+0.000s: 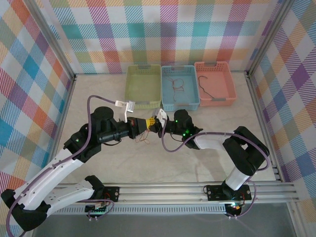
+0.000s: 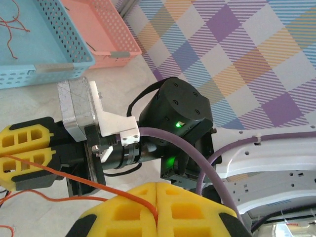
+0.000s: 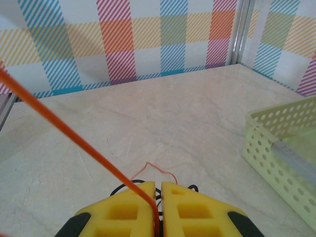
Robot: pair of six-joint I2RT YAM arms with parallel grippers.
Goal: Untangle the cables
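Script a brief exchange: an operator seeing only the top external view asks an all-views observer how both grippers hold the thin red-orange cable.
Operator: Is the left gripper shut on the thin red-orange cable?
Observer: Yes; the left wrist view shows its yellow foam pads pressed together with the cable pinched in the seam.
Operator: And the right gripper?
Observer: The right wrist view shows it shut on the cable too, which runs straight off up-left.

Bright, even light falls on pastel plaid walls [image 1: 197, 29], silver metal corner posts [image 1: 56, 47], a pale marbled tabletop [image 1: 138, 165] and a ribbed aluminium rail [image 1: 163, 190].
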